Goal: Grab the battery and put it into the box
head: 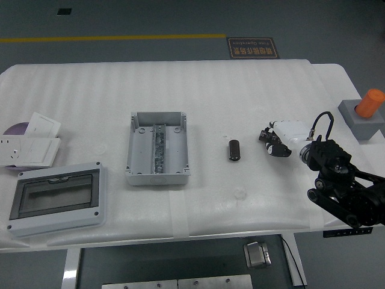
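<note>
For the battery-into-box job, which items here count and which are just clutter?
Belong to the job:
battery
open grey box
right hand, near the battery, holding a small black block

Just lying about:
clear-lidded enclosure
white socket plates
orange button on grey block

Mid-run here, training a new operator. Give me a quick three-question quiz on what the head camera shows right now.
1. True or false: the battery already lies inside the box.
2. Which hand is nearest the battery? A) left hand B) right hand C) a person's hand
3. Fill in: the orange cylinder stands in a grey ____ at the table's right edge.

Key:
1. False; it lies on the table between the open box and the right hand.
2. B
3. Holder
</note>
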`<state>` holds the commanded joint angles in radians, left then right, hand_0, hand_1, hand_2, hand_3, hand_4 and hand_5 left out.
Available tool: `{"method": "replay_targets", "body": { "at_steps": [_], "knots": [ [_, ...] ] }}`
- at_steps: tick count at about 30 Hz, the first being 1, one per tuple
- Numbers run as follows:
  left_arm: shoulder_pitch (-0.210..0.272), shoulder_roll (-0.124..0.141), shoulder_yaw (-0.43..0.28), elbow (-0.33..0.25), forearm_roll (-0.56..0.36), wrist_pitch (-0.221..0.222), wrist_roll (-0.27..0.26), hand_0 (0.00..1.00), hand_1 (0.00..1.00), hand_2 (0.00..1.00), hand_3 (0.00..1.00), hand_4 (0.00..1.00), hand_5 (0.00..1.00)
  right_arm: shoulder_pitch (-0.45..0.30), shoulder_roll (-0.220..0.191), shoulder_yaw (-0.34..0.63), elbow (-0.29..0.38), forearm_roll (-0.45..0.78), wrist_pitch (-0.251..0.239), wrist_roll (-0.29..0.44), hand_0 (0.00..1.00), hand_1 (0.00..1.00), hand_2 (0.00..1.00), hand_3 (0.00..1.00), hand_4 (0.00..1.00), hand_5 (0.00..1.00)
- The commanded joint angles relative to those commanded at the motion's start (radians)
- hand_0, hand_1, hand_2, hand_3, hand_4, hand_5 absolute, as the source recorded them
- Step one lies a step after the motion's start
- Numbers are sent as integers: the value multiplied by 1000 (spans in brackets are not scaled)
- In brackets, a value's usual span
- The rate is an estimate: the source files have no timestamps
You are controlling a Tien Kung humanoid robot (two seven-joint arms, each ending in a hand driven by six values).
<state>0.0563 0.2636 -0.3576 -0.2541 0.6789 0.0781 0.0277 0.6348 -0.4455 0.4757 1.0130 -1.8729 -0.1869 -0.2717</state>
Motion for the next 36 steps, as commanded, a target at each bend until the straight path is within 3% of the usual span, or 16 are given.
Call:
{"method": "replay_targets", "body": {
  "at_steps": [6, 11, 18, 21, 27, 31, 32, 36],
  "knots": [
    [0, 0, 0, 0, -2, 4, -3, 633, 662, 546, 596, 703, 384, -4, -5, 26, 29, -1, -9, 0, 308, 494, 635, 710, 249, 228],
    [1, 0, 4, 1, -6, 6, -4, 633, 661, 547, 598, 704, 390, -7, -4, 79, 101, -9, -21, -8, 308, 483, 635, 710, 248, 227],
    [2, -1, 11, 1, -11, 6, -3, 632, 661, 547, 599, 703, 392, -5, 39, 142, 189, -44, -28, -30, 305, 485, 634, 710, 249, 227],
    [2, -2, 11, 0, -12, 6, -3, 631, 661, 546, 599, 704, 395, -9, 53, 166, 178, -76, 1, -53, 305, 483, 632, 712, 253, 220],
    [6, -2, 17, 2, -22, 6, -2, 632, 661, 546, 599, 703, 401, -27, 36, 218, 160, -93, 94, -115, 319, 491, 630, 716, 269, 225],
    [6, 0, 23, 5, -30, 6, -3, 632, 661, 546, 599, 703, 401, -38, 29, 242, 161, -90, 113, -132, 319, 491, 630, 716, 269, 225],
    [5, 0, 23, 5, -31, 6, -3, 632, 661, 546, 598, 701, 403, -40, 29, 245, 162, -88, 113, -134, 491, 741, 813, 940, 789, 583],
    [1, 0, 20, 4, -31, 6, -4, 632, 661, 546, 598, 701, 403, -52, 30, 253, 162, -83, 111, -139, 491, 741, 813, 940, 789, 583]
  ]
}}
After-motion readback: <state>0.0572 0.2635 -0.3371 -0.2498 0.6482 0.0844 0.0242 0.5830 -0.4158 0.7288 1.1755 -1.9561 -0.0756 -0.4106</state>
